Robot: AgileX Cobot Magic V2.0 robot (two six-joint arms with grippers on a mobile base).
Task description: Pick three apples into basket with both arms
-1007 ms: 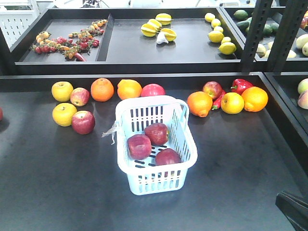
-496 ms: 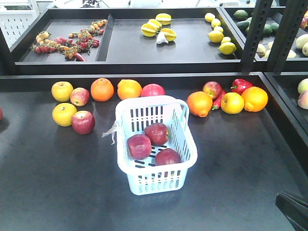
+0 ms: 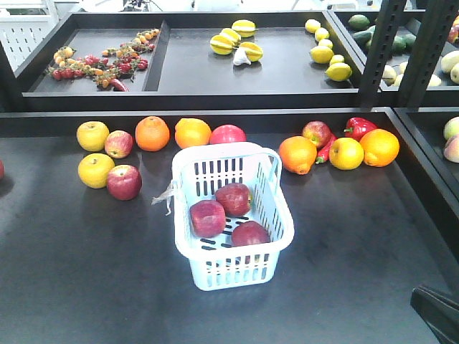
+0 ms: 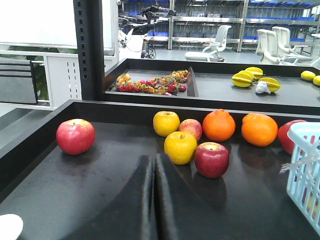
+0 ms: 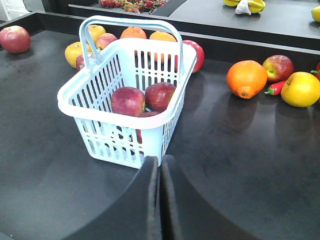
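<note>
- The three apples lie inside the basket, touching one another: two toward the middle, one against the near wall.
- The basket stands on the dark surface, its long axis running near to far, handles at the far end.
- Judging by this, the task looks complete; no further apple needs picking.
- The right gripper has its fingers pressed together, holding nothing; the basket sits just beyond and slightly left of it, so this arm is nearer.
- The left gripper is likewise closed and empty; the basket lies well to its right.
- Loose fruit remains outside: a red apple and yellow fruit at left, oranges behind the basket.
</note>
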